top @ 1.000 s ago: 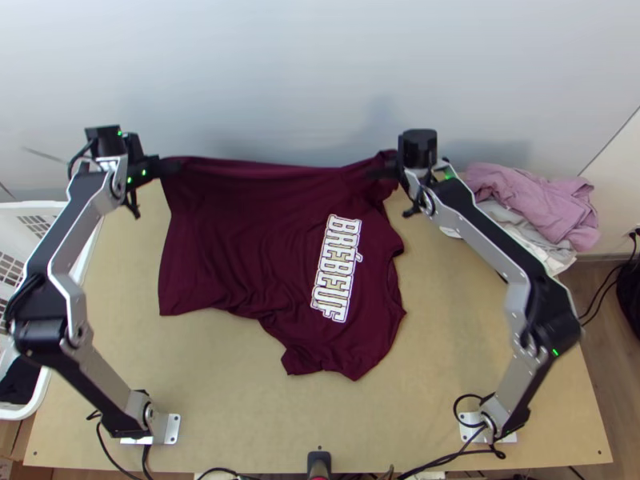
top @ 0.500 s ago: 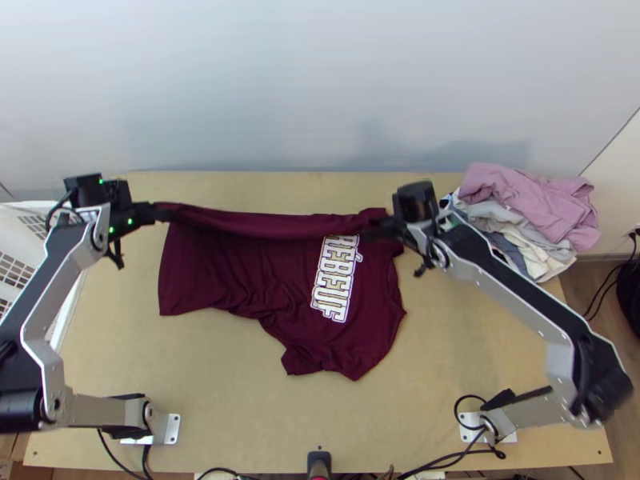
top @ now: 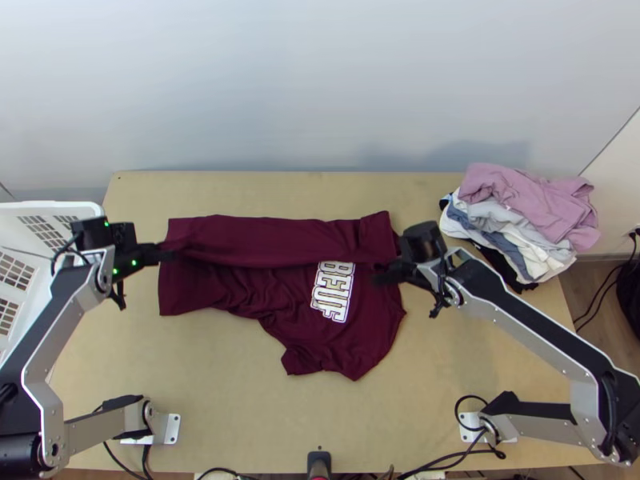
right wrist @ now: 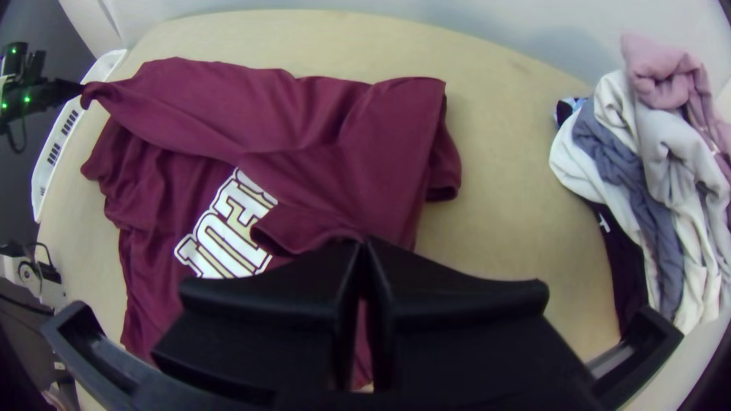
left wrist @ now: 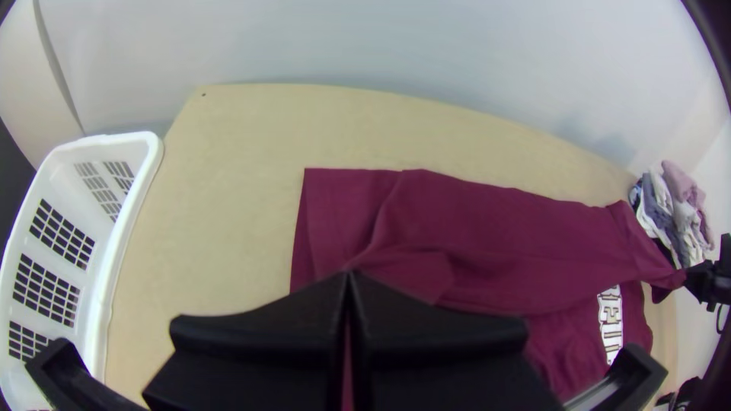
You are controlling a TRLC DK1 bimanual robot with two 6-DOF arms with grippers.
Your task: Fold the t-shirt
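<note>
1. Left gripper (top: 168,254): fingers closed on the shirt's folded-over flap; basket (top: 50,206) nearby.
2. Shirt (top: 272,240): between the grippers, its far side lapped over part of the lettering; a strip of table (top: 264,188) beyond.
3. Right gripper (top: 381,276): fingers closed on the flap's other end, apart from the clothes pile (top: 524,212).
</note>
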